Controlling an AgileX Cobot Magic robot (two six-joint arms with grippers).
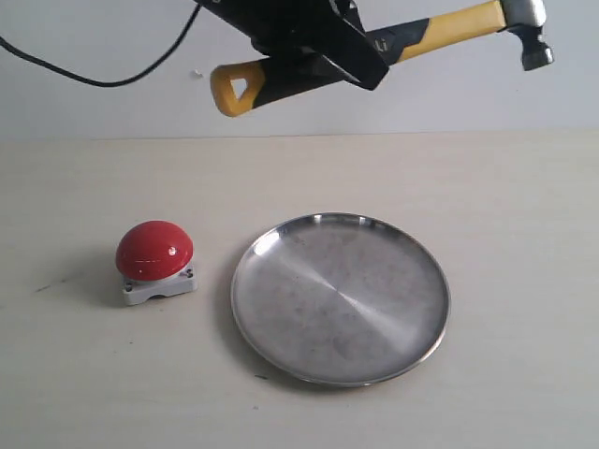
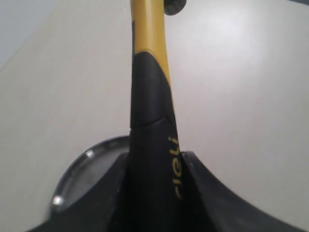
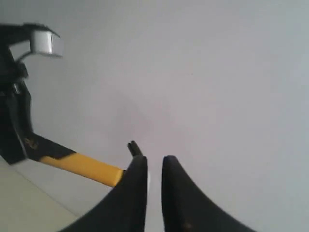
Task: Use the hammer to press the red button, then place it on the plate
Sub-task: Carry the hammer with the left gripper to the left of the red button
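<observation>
Holding hammer (image 1: pixel 459 23) aloft: left gripper (image 1: pixel 323 51)

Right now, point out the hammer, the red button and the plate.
the hammer (image 1: pixel 459 26), exterior view, yellow neck.
the red button (image 1: pixel 154 247), exterior view, middle of dome.
the plate (image 1: pixel 341 301), exterior view, bare centre.

Hammer (image 1: pixel 459 26) head partly beyond the top edge, mid-handle behind the left pincer (image 1: pixel 346 61)
</observation>
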